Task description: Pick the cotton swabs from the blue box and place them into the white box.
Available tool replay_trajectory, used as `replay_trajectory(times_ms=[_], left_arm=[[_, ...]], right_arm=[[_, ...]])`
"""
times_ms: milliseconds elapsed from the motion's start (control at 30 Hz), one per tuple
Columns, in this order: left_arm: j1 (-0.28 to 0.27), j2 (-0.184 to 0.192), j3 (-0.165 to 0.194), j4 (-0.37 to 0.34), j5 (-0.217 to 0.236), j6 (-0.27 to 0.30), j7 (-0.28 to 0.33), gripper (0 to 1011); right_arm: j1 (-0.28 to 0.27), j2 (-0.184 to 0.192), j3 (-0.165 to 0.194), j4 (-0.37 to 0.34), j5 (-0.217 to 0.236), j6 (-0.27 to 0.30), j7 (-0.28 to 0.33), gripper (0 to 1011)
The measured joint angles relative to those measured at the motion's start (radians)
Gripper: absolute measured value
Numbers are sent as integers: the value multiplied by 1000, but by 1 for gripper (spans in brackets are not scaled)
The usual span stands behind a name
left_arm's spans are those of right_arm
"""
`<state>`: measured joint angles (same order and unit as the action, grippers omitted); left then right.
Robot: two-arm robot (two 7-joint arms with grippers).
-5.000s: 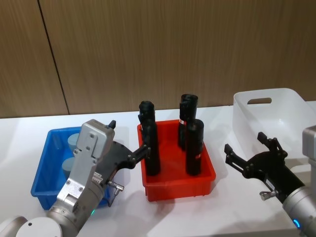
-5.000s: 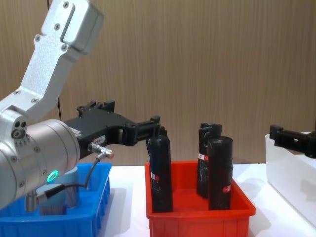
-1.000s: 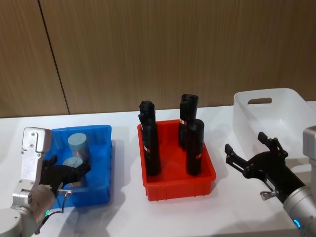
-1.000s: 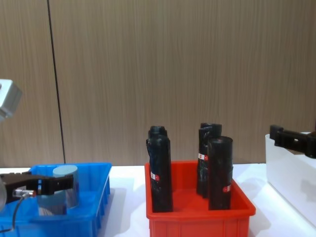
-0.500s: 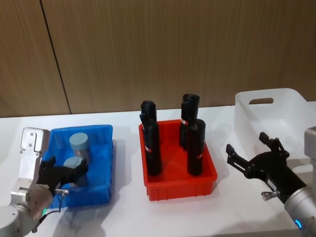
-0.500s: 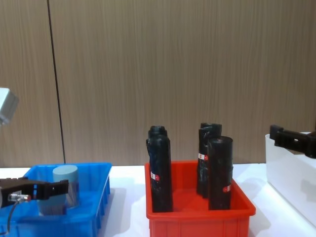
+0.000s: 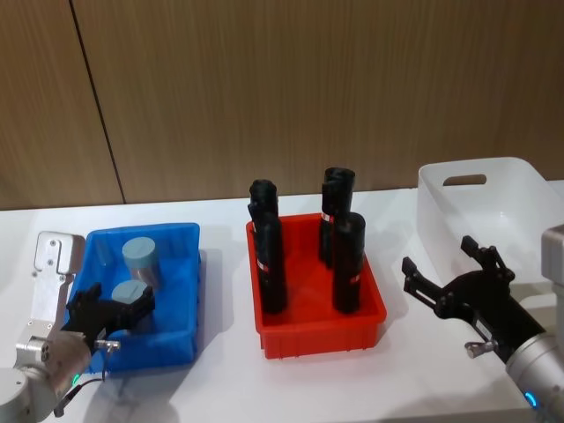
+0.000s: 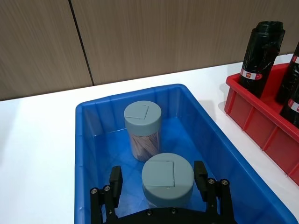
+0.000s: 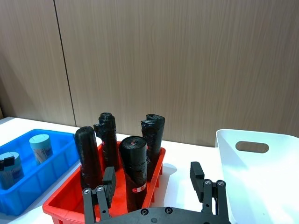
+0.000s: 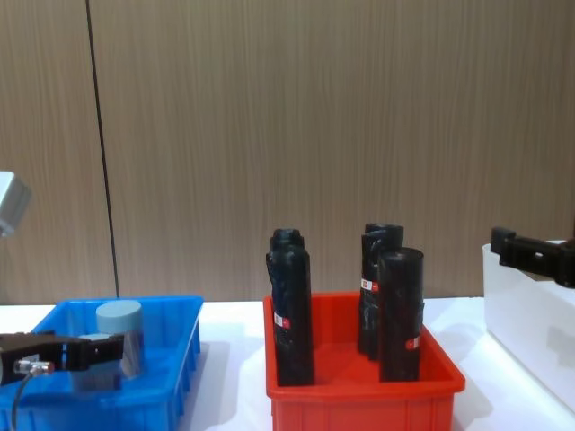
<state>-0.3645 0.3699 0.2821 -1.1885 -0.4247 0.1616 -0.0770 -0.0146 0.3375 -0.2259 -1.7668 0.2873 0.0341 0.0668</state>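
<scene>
My L claw (image 8: 158, 173), at the red box's left edge 5 s ago, is now sitting low inside it, fingers spread astride the near swab jar (image 7: 130, 293), not clamping yet; grasp likely next. 2nd jar (image 7: 141, 258) is standing at box rear. R claw (image 7: 436, 253) is idling, fingers apart, far right of the blue box, by the white box (image 7: 441, 216). Surface: white table (image 7: 220, 388); wood-panel wall (image 7: 264, 88) behind.

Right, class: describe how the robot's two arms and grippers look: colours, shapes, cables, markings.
Both arms are silver-grey metal with rounded joints. The left arm has a boxy screwed plate, a green light and a thin black cable with a metal plug. The left gripper and right gripper are black, with angular fingers and silver screws. The right arm shows a blue light.
</scene>
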Motion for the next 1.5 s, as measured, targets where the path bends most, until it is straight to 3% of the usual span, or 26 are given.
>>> replay_trajectory(times_ms=[433, 833, 1167, 1500], left_arm=[[-13, -6, -4, 34, -6, -14, -41, 653], [-15, -3, -6, 2, 19, -38, -75, 653], [-10, 8, -7, -110, 69, -48, -116, 653], [-31, 6, 1, -232, 119, -34, -204, 653]], right_arm=[[0, 0, 0, 0, 0, 0, 0, 1002], [0, 0, 0, 0, 0, 0, 0, 1002], [0, 0, 0, 0, 0, 0, 0, 1002], [0, 0, 0, 0, 0, 0, 0, 1002]])
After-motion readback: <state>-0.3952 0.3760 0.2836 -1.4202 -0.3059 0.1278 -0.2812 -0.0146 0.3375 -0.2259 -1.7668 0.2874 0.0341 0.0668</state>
